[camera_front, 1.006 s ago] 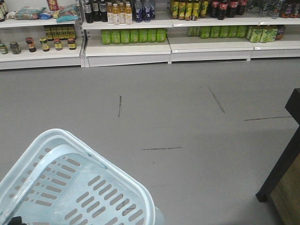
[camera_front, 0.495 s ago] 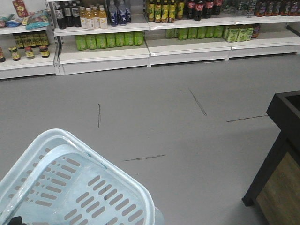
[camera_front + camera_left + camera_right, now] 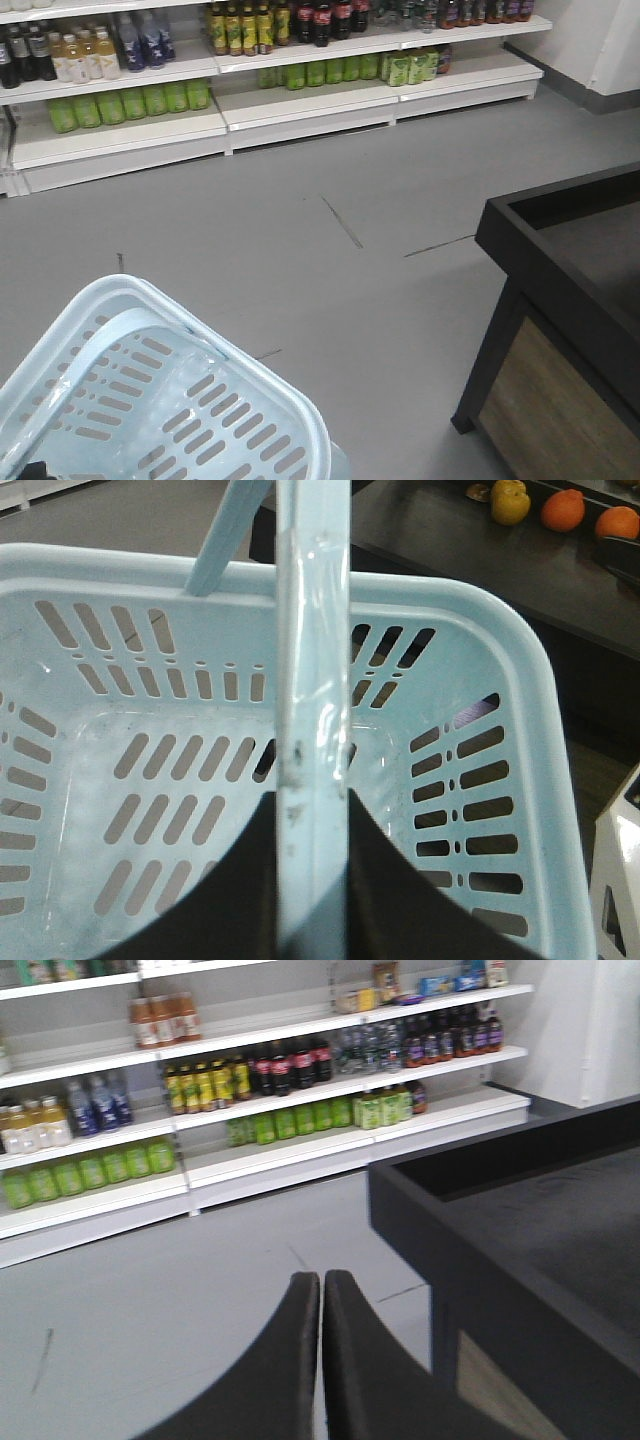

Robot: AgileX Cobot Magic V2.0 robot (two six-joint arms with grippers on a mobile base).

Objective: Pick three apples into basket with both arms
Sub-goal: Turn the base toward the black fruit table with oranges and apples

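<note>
Change since earlier frame: shelves (image 3: 120,135) have slid left across the front view, and the black display table (image 3: 560,250) now fills far more of the right side. The basket (image 3: 250,375) keeps its place at lower left. Judged: the base is swinging toward the table.
Left claw (image 3: 312,820): clenched on the basket's handle (image 3: 312,660), which runs between the two dark fingers. Judged: the basket is carried this way so that it travels with the robot.
Right claw (image 3: 321,1300): fingers pressed together with nothing between them. It is held forward, free for picking.
Basket interior: slotted bottom bare, no fruit inside.
Apples: none visible in any view, so the dark red apples cannot be located yet.
Table: dark top with a raised black rim and a wood-grain side panel. Oranges (image 3: 563,508) and a yellowish fruit (image 3: 509,500) lie on it beyond the basket's far rim.
Floor (image 3: 300,260): smooth grey, marked with thin dark scuff lines.
Room: shop aisle with white shelves of bottled drinks, green bottles (image 3: 130,103) on a lower row.
Step in hand: approach to the table, as judged. Picking is not yet begun and none of the three apples is placed.
</note>
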